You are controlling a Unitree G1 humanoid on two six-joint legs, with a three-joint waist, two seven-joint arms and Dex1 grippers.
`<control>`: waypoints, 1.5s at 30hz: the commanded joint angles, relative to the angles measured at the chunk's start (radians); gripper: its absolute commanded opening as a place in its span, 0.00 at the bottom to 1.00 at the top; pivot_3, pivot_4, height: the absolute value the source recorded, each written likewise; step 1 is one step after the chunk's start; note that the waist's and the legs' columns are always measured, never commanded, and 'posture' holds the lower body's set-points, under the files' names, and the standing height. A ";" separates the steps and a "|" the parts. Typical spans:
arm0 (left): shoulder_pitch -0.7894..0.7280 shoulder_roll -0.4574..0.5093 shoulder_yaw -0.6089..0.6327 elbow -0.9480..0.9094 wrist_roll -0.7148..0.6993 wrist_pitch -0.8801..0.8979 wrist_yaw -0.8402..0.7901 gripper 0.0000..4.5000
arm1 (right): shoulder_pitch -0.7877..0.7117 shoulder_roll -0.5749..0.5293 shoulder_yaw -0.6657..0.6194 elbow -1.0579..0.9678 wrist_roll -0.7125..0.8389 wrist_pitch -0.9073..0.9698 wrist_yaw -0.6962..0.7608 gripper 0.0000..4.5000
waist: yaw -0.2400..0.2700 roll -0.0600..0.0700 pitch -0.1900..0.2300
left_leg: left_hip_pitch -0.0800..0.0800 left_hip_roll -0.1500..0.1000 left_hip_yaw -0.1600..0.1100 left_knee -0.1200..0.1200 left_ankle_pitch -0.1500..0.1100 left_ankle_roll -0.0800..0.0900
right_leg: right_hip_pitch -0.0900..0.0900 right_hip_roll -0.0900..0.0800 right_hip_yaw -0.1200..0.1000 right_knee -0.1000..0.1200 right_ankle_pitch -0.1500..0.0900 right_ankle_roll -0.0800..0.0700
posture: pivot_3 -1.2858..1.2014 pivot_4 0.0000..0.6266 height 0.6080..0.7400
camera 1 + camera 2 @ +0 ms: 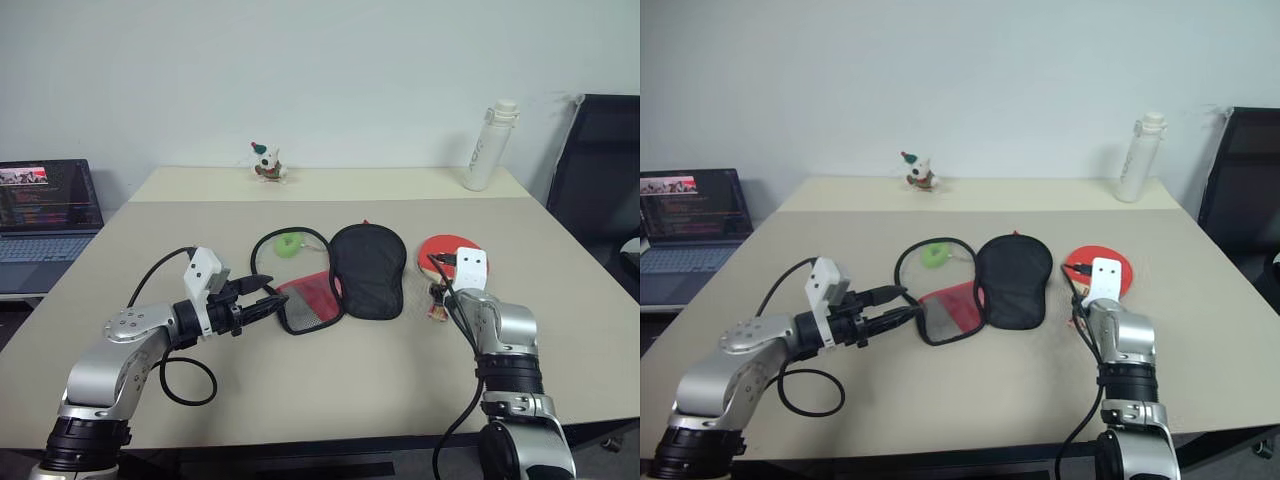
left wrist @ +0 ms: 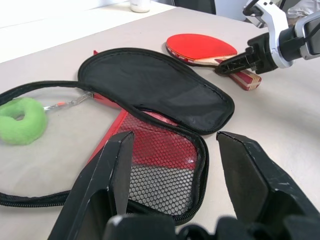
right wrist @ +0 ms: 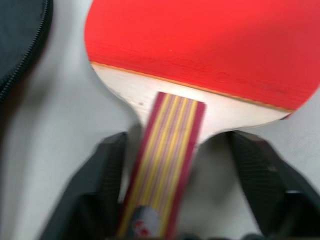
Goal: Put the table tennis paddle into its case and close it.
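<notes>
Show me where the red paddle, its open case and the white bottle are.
table tennis paddle point(image 2: 200, 46): left wrist view, on its red face.
case point(image 1: 368, 268): left eye view, on the black flap.
white bottle point(image 1: 488, 150): left eye view, on its body.

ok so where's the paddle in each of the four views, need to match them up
Left eye view: table tennis paddle right of centre, beyond the right gripper.
Right eye view: right of centre, beside the black case flap.
Left wrist view: toward the far side, past the open case.
Right wrist view: close up, handle between the gripper's fingers.
Shared landmark: the case's black zipped edge, next to the paddle in all four.
</notes>
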 commanded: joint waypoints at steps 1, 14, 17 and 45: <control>0.002 0.003 0.030 -0.040 -0.005 -0.017 0.008 0.64 | -0.026 -0.042 0.000 0.061 -0.004 -0.046 0.019 0.38 | 0.000 0.000 0.000 | 0.000 0.000 0.000 0.000 0.000 0.000 | 0.000 0.000 0.000 0.000 0.000 0.000 | 0.52 0.24 1.00; 0.006 0.008 0.026 -0.049 -0.012 -0.010 0.009 0.64 | -0.065 -0.269 0.073 0.206 0.022 -0.035 0.264 0.24 | 0.004 0.000 0.000 | 0.001 0.000 0.000 0.000 0.000 0.001 | 0.001 0.000 0.000 0.001 0.000 0.000 | 0.52 0.24 1.00; 0.003 0.006 0.022 -0.048 -0.011 -0.009 0.009 0.64 | -0.059 -0.279 0.072 0.212 0.024 -0.029 0.274 0.24 | 0.005 0.000 0.000 | 0.001 0.000 0.000 -0.001 0.000 0.001 | 0.001 0.000 0.001 0.000 -0.001 0.001 | 0.52 0.24 1.00; 0.056 0.030 0.065 -0.090 -0.031 0.009 0.008 0.64 | -0.115 0.120 0.012 -0.248 0.162 0.162 0.001 0.24 | -0.012 0.001 0.000 | -0.005 0.002 0.011 -0.006 0.001 0.001 | -0.015 0.004 0.019 0.002 0.001 0.002 | 0.52 0.24 1.00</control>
